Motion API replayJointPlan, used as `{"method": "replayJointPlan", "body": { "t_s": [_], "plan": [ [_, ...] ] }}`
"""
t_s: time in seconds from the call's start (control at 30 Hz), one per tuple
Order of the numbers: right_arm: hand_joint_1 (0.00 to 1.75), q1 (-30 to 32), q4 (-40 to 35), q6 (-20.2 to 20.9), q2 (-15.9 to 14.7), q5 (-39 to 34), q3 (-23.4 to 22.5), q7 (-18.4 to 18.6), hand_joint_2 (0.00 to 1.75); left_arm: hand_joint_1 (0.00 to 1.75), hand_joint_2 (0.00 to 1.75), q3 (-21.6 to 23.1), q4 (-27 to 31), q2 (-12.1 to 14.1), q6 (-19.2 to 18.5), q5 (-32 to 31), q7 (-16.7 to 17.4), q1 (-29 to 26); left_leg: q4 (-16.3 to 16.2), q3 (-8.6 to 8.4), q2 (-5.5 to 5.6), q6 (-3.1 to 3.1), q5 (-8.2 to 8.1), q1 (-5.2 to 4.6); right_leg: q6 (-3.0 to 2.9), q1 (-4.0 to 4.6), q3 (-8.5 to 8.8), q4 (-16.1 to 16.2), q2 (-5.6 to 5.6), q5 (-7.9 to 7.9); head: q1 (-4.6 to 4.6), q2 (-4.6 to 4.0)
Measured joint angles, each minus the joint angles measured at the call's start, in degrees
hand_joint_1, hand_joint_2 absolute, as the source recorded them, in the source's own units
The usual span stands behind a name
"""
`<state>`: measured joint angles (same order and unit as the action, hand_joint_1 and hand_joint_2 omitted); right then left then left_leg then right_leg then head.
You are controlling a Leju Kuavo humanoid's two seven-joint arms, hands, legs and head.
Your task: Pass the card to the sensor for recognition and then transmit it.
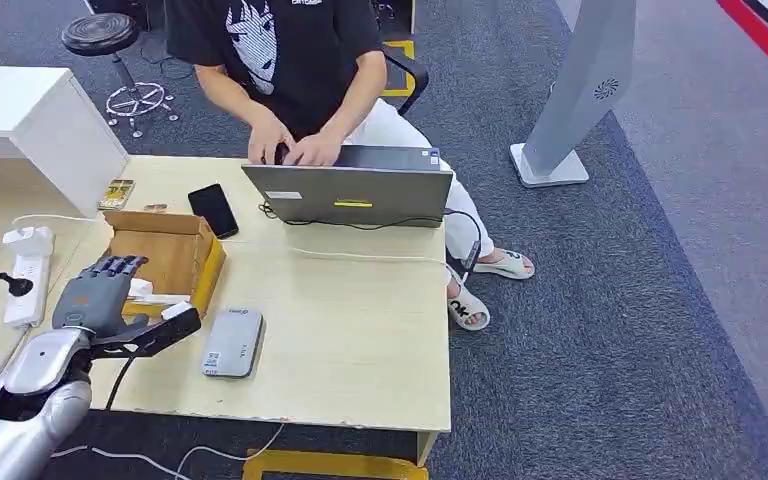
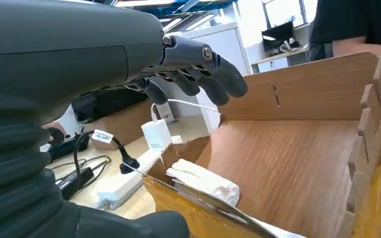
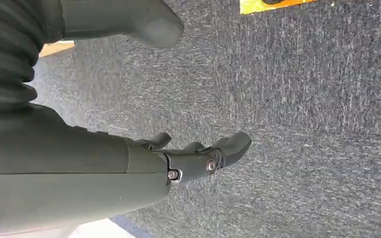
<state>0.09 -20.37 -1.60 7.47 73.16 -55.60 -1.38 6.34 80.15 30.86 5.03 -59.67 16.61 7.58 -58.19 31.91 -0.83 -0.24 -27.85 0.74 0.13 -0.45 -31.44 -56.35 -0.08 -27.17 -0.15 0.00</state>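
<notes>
A light wooden table (image 1: 360, 330) fills the lower left of the head view. At its left, the silver left arm rises from the bottom corner, its left hand (image 1: 95, 290) over the near edge of an open cardboard box (image 1: 175, 250), fingers (image 2: 213, 82) loosely extended, slightly apart, holding nothing. A white card (image 1: 155, 298) lies inside the box by the hand. A grey sensor (image 1: 232, 342) sits just right of the box. The right hand (image 3: 198, 158) hangs above carpet, fingers apart and gently curled.

The left hand (image 1: 95, 290) hovers over the near edge of the open wooden box (image 1: 175, 250) on the table (image 1: 360, 330), its fingers spread and holding nothing. A white card (image 1: 155, 297) lies in the box, just beside the hand. The grey sensor (image 1: 233, 342) lies flat near the box. Behind the laptop (image 1: 350, 195) sits a person (image 1: 290, 60). A black phone (image 1: 214, 210) lies beside it.
</notes>
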Motion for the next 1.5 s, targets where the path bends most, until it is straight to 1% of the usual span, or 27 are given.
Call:
{"method": "replayJointPlan", "body": {
  "t_s": [0.17, 0.37, 0.73, 0.83, 0.87, 0.97, 1.2, 1.27, 1.37, 1.4, 1.43, 1.5],
  "plan": [
    [0.00, 0.0, 0.3, -0.2, -0.1, 0.0, 0.1, 0.0, 1.75, 0.42, 1.75, 0.0, -0.2, 0.0, 0.0, -0.3, 0.2, -0.1, 0.0, 0.00, 0.00, 0.00, 0.00, 0.00, 0.00, 0.00, 0.00, 0.0, 0.00, 0.00, 0.00, 0.00],
    [0.00, 0.0, 0.5, -0.3, -0.2, 0.0, 0.1, 0.0, 1.75, 0.52, 1.75, 0.0, -0.3, 0.0, 0.0, -0.3, 0.2, -0.2, 0.0, 0.00, 0.01, 0.00, 0.00, 0.00, 0.00, 0.00, 0.00, 0.0, 0.00, 0.00, 0.00, 0.00],
    [0.00, 0.0, 0.6, -0.5, -0.3, 0.0, 0.1, 0.0, 1.75, 0.52, 1.75, 0.0, -0.7, -0.2, 0.4, -0.5, 0.5, -0.4, 0.0, 0.00, 0.01, 0.00, 0.00, 0.00, 0.00, 0.00, 0.00, 0.0, 0.00, 0.00, 0.00, 0.00],
    [0.00, 0.0, 0.7, -0.6, -0.4, 0.0, 0.1, 0.0, 1.75, 0.51, 1.75, 0.0, -0.7, -0.2, 0.4, -0.5, 0.5, -0.4, 0.0, -0.01, 0.01, 0.00, 0.00, 0.00, 0.00, 0.00, 0.00, 0.0, 0.00, 0.00, 0.00, 0.00],
    [0.00, 0.0, 0.7, -0.6, -0.4, 0.0, 0.1, 0.0, 1.75, 0.47, 1.75, 0.0, -0.7, -0.2, 0.5, -0.5, 0.5, -0.4, 0.0, -0.01, 0.01, 0.00, 0.00, 0.00, 0.00, 0.00, 0.00, 0.0, 0.00, 0.00, 0.00, 0.00],
    [0.00, 0.0, 0.7, -0.7, -0.4, 0.0, 0.2, 0.0, 1.75, 0.52, 1.75, 0.0, -0.9, -0.5, 0.6, -0.6, 0.3, -0.4, 0.0, -0.01, 0.01, 0.00, 0.00, 0.00, 0.00, 0.00, 0.00, 0.0, 0.00, 0.00, 0.00, 0.00],
    [0.00, -0.1, 0.7, -0.8, -0.5, -0.6, 0.5, 0.0, 1.75, 0.51, 1.75, 0.0, -1.3, -0.7, 0.6, -0.8, 0.0, -0.4, 0.0, -0.01, 0.00, 0.00, 0.00, 0.00, 0.00, 0.00, 0.00, 0.0, 0.00, 0.00, 0.00, 0.00],
    [0.00, -0.1, 0.7, -0.8, -0.6, -0.6, 0.6, 0.0, 1.75, 0.61, 1.75, 0.0, -1.4, -0.9, 0.6, -0.8, 0.0, -0.3, 0.0, -0.01, 0.01, 0.00, 0.00, 0.00, 0.00, 0.00, 0.00, 0.0, 0.00, 0.00, 0.02, 0.00],
    [0.00, -0.1, 0.7, -0.8, -0.6, -0.7, 0.6, 0.0, 1.75, 0.72, 1.75, 0.0, -1.6, -1.0, 0.6, -0.8, 0.0, -0.4, 0.0, -0.01, 0.00, 0.00, 0.00, 0.00, 0.00, 0.00, 0.00, 0.0, 0.00, 0.00, 0.00, 0.00],
    [0.00, -0.1, 0.7, -0.8, -0.6, -0.7, 0.7, 0.0, 1.75, 0.68, 1.75, 0.0, -1.6, -1.1, 0.6, -0.8, 0.0, -0.3, 0.0, -0.01, 0.00, 0.00, 0.00, 0.00, 0.00, 0.00, 0.00, 0.0, 0.00, 0.00, 0.00, 0.00],
    [0.00, -0.1, 0.7, -0.8, -0.6, -0.7, 0.7, 0.0, 1.75, 0.70, 1.75, 0.0, -1.7, -1.1, 0.7, -0.8, -0.1, -0.3, 0.0, -0.01, 0.00, 0.00, 0.00, 0.00, 0.00, 0.00, -0.01, 0.0, 0.00, 0.00, 0.00, 0.00],
    [0.00, -0.1, 0.7, -0.8, -0.6, -0.7, 0.7, 0.0, 1.75, 0.66, 1.75, 0.1, -1.9, -1.1, 0.8, -0.9, -0.1, -0.3, 0.0, -0.01, 0.00, 0.00, 0.00, 0.00, 0.00, 0.00, -0.01, 0.0, 0.00, 0.00, 0.00, 0.00]
  ]
}}
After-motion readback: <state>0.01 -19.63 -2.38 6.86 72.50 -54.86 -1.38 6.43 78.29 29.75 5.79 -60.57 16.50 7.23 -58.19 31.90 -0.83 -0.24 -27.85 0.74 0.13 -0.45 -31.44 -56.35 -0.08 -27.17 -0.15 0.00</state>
